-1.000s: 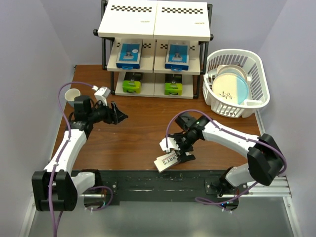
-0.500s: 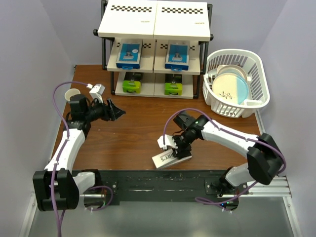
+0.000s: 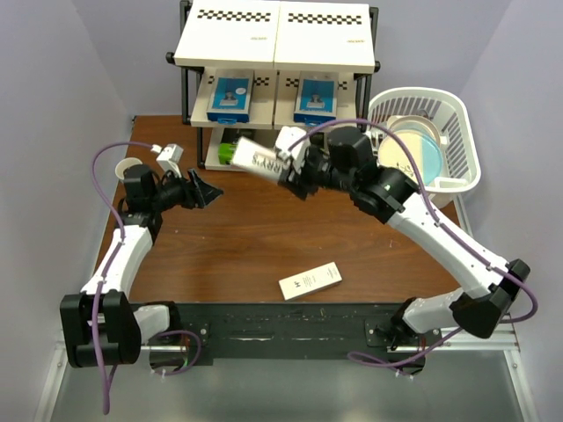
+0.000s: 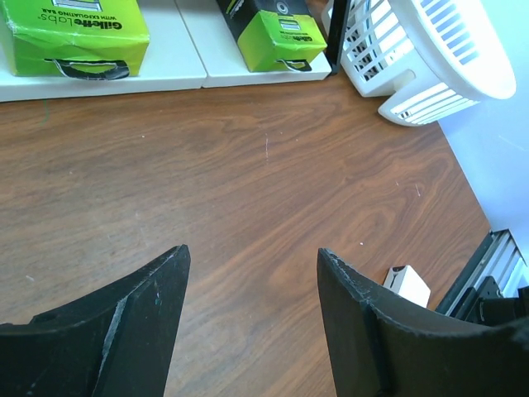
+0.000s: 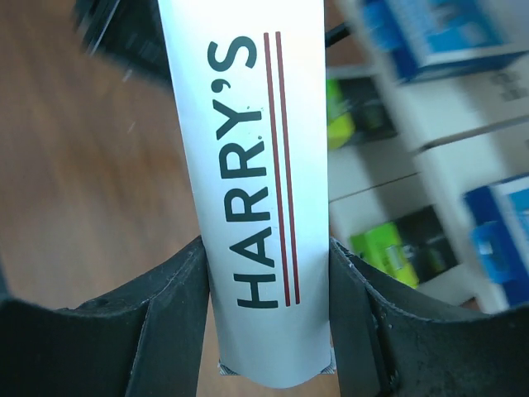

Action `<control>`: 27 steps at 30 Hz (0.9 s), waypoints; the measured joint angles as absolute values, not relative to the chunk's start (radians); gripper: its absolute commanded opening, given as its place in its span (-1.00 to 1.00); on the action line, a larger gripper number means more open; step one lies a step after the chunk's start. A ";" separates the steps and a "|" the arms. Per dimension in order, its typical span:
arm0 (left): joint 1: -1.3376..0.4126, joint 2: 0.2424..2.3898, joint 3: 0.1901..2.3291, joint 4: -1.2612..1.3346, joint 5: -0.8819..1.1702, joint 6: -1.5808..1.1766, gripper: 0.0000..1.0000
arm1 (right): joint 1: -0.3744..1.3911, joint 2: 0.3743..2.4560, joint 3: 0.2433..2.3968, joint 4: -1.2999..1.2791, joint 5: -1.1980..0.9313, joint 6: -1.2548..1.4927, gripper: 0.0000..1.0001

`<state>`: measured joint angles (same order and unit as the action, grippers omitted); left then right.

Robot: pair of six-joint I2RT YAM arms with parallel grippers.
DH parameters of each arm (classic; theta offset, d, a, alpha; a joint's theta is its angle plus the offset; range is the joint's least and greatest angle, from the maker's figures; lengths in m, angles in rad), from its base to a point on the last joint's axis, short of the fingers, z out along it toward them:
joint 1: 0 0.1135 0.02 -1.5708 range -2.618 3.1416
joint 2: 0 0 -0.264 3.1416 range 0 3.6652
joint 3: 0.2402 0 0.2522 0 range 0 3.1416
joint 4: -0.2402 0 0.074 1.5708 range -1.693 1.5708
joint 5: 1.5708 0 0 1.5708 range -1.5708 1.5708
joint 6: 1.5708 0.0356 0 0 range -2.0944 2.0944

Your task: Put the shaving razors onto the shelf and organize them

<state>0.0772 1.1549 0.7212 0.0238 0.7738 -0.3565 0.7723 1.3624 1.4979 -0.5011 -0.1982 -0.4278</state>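
White HARRY'S box (image 5: 252, 182) between hand (image 5: 269, 331) fingers

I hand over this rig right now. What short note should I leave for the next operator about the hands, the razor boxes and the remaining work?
Right hand: shut on a Harry's box, held in the air in front of the shelf.
Left hand: open, empty, above the table left of the shelf.
Done: two blue boxes on the middle tier, two green boxes on the bottom tier.
Left: shelve the held box, then the second Harry's box, lying on the table near the arm bases. The top tier looks the likely place.
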 measured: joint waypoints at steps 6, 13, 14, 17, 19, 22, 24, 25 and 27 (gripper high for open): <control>0.078 1.185 0.720 0.060 0.775 -0.381 0.35 | 0.729 1.495 1.733 -0.375 -0.021 -0.266 0.10; 0.078 1.198 0.685 0.102 0.780 -0.409 0.35 | 0.595 1.716 2.103 -0.315 0.110 -0.127 0.11; 0.078 1.200 0.681 0.107 0.780 -0.410 0.35 | 0.576 1.737 2.139 -0.310 0.125 -0.117 0.11; 0.078 1.200 0.666 0.115 0.781 -0.413 0.35 | 0.532 1.789 2.220 -0.298 0.167 -0.099 0.13; 0.078 1.200 0.654 0.123 0.781 -0.417 0.35 | 0.515 1.818 2.264 -0.296 0.184 -0.089 0.14; 0.078 1.200 0.634 0.135 0.781 -0.428 0.36 | 0.496 1.872 2.333 -0.284 0.200 -0.073 0.17; 0.078 1.200 0.622 0.142 0.781 -0.430 0.36 | 0.487 1.906 2.371 -0.274 0.205 -0.061 0.19; 0.078 1.200 0.617 0.144 0.781 -0.432 0.35 | 0.483 1.920 2.383 -0.271 0.208 -0.057 0.20; 0.078 1.200 0.609 0.147 0.781 -0.435 0.36 | 0.474 1.953 2.410 -0.265 0.216 -0.044 0.21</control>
